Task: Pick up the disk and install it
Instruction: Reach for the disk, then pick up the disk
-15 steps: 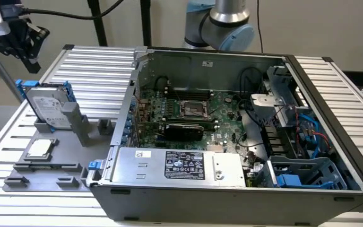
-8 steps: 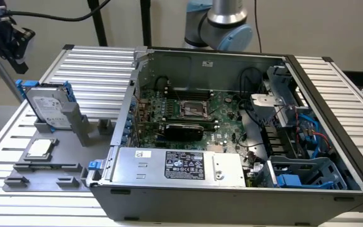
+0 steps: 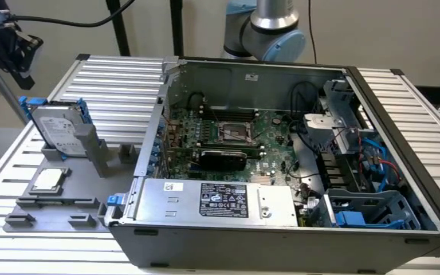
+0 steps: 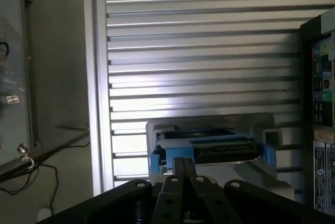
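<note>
The disk point(image 3: 58, 129), a silver hard drive clipped in a blue frame, stood on edge and leaning in a grey stand point(image 3: 98, 152) at the exterior view's left, on the slatted tabletop point(image 3: 113, 74) just beside the open computer case point(image 3: 281, 252). In the wrist view the gripper point(image 4: 182, 162) pointed toward it from a distance, touching nothing, its jaws drawn together with nothing between them.

Several things could go wrong from here, as I judged it. Jaws that closed would strike the disk's upper edge instead of straddling it, and a push there could tip the leaning drive out of its stand. A grip taken on the blue plastic alone might flex or unclip the frame. The processor chip point(image 3: 46, 180) lay near the stand, so a low or off-line approach could knock it. Inside the case, loose blue and red cables hung near the blue drive cage point(image 3: 373, 209) at lower right, and a carried disk could snag them or catch the case rim.

Counted: one disk, one stand, one processor chip, one power-supply box point(image 3: 220, 199), one drive cage, one computer case, one gripper.
</note>
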